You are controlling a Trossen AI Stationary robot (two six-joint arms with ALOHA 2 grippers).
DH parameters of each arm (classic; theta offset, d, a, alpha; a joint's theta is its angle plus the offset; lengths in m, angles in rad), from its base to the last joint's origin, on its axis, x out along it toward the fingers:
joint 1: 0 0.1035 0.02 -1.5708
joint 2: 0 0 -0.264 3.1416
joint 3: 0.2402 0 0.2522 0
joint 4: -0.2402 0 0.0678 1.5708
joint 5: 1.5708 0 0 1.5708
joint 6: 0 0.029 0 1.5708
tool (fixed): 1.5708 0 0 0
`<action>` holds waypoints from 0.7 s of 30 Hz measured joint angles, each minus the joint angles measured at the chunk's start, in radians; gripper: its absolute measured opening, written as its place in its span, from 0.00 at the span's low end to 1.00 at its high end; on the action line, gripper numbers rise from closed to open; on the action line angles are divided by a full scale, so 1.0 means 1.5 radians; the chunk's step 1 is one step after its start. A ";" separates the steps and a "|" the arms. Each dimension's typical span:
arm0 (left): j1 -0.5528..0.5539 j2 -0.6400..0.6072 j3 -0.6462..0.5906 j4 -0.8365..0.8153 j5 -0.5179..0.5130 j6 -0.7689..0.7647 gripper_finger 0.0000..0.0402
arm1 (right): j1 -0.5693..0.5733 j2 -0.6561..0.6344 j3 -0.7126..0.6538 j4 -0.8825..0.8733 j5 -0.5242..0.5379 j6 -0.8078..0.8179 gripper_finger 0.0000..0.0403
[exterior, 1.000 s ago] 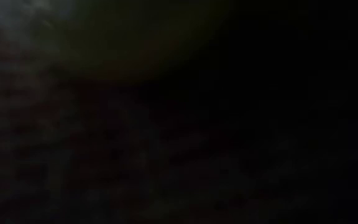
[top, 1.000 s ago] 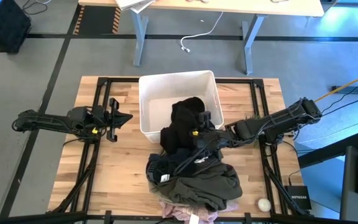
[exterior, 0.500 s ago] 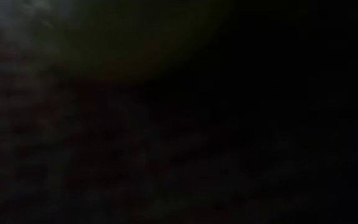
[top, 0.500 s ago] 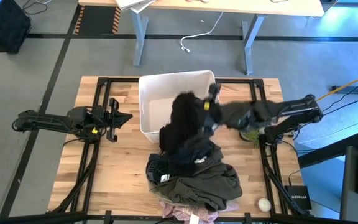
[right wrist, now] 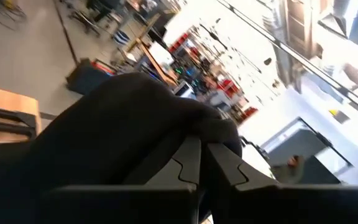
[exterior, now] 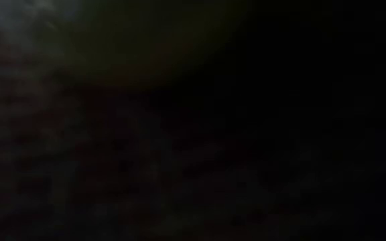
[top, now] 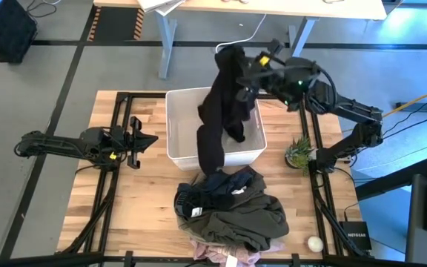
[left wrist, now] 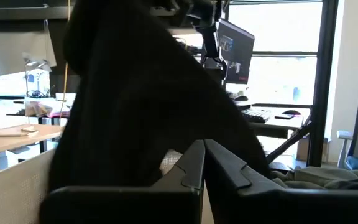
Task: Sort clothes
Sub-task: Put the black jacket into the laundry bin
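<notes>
My right gripper is high above the far side of the white bin, shut on a black garment. The garment hangs down long over the bin and fills much of the left wrist view. The pile of clothes, dark grey-brown, navy and olive, lies on the table in front of the bin. A pink garment peeks out at the pile's near edge. My left gripper rests shut and empty at the table's left, its fingers pointing at the bin. My right gripper pinches a bunched fold at the black garment's top between its two fingers. The garment hangs slack below the fingers. Its lower end reaches the bin's near rim; whether it touches the rim or the pile I cannot tell.
A small green plant stands right of the bin, and a white ball lies at the near right corner. Dark frame rails run along the table's left and right sides. The low view is fully dark.
My right gripper has risen steeply and gone toward the table's far edge, drawing the black garment up off the pile. The garment, bunched before at the bin's near rim, now hangs stretched out long over the bin. The pile has stayed in place.
</notes>
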 joint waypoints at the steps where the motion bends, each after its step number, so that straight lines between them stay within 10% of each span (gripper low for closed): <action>1: 0.000 0.000 0.000 0.000 0.000 0.000 0.01 | -0.011 0.002 0.000 -0.001 -0.001 0.002 0.03; 14: 0.000 0.000 0.000 -0.002 0.000 0.000 0.01 | -0.067 0.056 -0.003 -0.209 -0.094 0.246 0.07; 21: 0.000 0.000 0.000 -0.003 0.000 -0.001 0.01 | -0.034 0.072 -0.004 -0.338 -0.130 0.285 0.30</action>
